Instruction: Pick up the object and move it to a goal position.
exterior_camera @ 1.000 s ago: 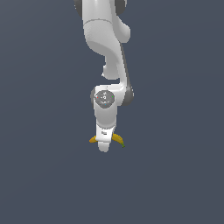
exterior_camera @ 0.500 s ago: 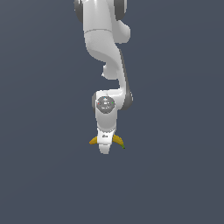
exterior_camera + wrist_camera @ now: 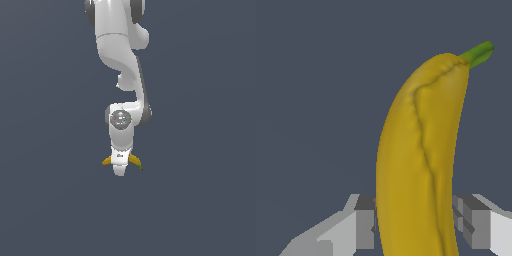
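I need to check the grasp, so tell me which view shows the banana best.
The wrist view: the banana fills the frame, its green stem tip plain, with the jaws on either side of it. The exterior view shows only its two ends poking out beside the gripper; the middle is hidden.

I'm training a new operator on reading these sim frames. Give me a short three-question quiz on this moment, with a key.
1. True or false: the banana lies between the two fingers of the gripper.
2. What colour is the stem tip? A) green B) red C) white
3. Fill in: in the exterior view, the banana's ends stick out on ____ sides of the gripper.

Key: 1 true; 2 A; 3 both.
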Robot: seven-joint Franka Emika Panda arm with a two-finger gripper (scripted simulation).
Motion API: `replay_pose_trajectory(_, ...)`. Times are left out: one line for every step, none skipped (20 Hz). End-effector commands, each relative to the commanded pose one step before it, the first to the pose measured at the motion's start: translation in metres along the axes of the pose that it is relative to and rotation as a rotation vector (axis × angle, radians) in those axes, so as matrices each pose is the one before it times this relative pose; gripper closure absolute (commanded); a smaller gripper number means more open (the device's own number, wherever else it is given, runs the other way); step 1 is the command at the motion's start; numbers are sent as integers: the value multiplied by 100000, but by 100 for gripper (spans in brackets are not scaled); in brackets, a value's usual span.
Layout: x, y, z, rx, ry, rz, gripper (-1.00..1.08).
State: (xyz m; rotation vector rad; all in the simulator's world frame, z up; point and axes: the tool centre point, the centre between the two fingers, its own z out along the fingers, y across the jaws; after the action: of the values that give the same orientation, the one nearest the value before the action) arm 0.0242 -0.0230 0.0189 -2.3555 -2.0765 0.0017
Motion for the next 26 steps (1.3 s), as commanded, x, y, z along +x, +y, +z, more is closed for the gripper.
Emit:
replay_pose_trajectory(-60,3,-87,-87,9,35,108)
replay_pose_trajectory(-52,-41,-102,0,0,0,108)
replay_pose_trajectory(-73,-58,-144,0,0,0,108)
replay_pose_trajectory(-93,-74,-185,0,0,0,108)
replay_pose_trajectory(-114,-91,-226,0,0,0,108)
replay_pose_trajectory(-132,-108,-266,-1,-49,-4,108)
replay_pose_trajectory(-157,-124,-311,0,0,0,108)
replay_pose_trajectory(-178,-141,-353,0,0,0,108)
replay_pose_trajectory(-200,-158,-396,0,0,0,108)
replay_pose_trajectory(-217,-176,-437,1,-49,-5,108)
replay_pose_trajectory(-244,-193,-483,0,0,0,108)
replay_pose_trajectory(-266,-210,-528,0,0,0,108)
replay_pose_trajectory(-283,-228,-570,2,-49,-5,108)
replay_pose_trajectory(-312,-245,-618,0,0,0,108)
replay_pose_trajectory(-328,-263,-661,3,-49,-5,108)
replay_pose_trajectory(-358,-280,-711,0,0,0,108)
replay_pose_trajectory(-374,-298,-754,4,-48,-5,108)
replay_pose_trajectory(-404,-316,-806,0,0,0,108)
replay_pose_trajectory(-425,-332,-852,0,0,0,108)
replay_pose_trajectory(-423,-336,-861,7,-48,-5,108)
replay_pose_trajectory(-432,-337,-872,0,0,0,108)
replay_pose_trajectory(-434,-338,-878,0,0,0,108)
replay_pose_trajectory(-435,-339,-885,0,0,0,108)
replay_pose_trajectory(-437,-340,-892,0,0,0,108)
replay_pose_trajectory(-439,-341,-900,0,0,0,108)
replay_pose_trajectory(-441,-342,-909,0,0,0,108)
